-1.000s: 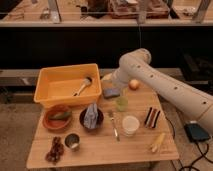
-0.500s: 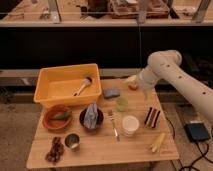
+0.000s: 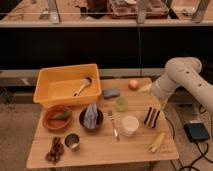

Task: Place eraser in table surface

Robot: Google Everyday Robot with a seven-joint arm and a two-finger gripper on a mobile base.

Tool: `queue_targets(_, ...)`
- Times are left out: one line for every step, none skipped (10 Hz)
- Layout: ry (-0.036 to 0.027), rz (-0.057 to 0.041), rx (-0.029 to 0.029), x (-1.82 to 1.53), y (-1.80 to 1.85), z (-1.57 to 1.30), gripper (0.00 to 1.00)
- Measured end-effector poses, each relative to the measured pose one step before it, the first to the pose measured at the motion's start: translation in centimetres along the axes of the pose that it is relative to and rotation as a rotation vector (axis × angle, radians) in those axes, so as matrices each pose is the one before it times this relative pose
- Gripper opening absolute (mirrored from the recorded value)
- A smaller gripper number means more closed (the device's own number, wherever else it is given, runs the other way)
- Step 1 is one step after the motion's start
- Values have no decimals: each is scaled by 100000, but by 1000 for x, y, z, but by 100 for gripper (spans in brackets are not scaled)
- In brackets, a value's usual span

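The eraser [image 3: 152,116], a small block with black, red and white stripes, lies on the light wooden table surface [image 3: 100,152] near its right edge, just right of the white cup [image 3: 130,124]. My white arm bends in from the right. The gripper [image 3: 163,103] hangs well above and slightly right of the eraser, at the table's right edge. It is apart from the eraser, as far as I can see.
A yellow tub [image 3: 50,90] with a utensil stands back left. Also on the table: a blue-grey pad [image 3: 111,93], an orange fruit [image 3: 133,84], a green cup [image 3: 120,103], a dark bowl with cloth [image 3: 91,117], a brown bowl [image 3: 56,118], a metal cup [image 3: 73,141], a fork [image 3: 114,126] and a yellow banana-like item [image 3: 157,142].
My arm has swung from over the middle of the table to its right edge. The eraser lies in the same spot beside the white cup throughout.
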Motion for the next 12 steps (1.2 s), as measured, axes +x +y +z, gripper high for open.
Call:
queue_targets(53, 245, -55, 30, 162, -36, 80)
queue_targets(179, 273, -28, 70, 162, -84, 80)
queue_targets(-141, -250, 1, -61, -141, 68, 80)
queue_targets(-136, -583, -767, -43, -140, 147, 80)
queue_targets(-535, -111, -2196, -46, 480, 168, 80)
queue_targets(-315, -6, -3231, -59, 655, 908, 80)
queue_targets(-237, 231, -2213, -68, 480, 1075, 80)
queue_targets(-125, 813, -2319, -7, 740, 1784, 80)
queue_targets(584, 818, -2653, 246, 882, 1842, 80)
queue_targets(444, 1089, -3455, 368, 1030, 2188, 80)
queue_targets(-110, 514, -2133, 168, 449, 1190, 80)
queue_targets(413, 186, -3911, 409, 425, 1648, 80)
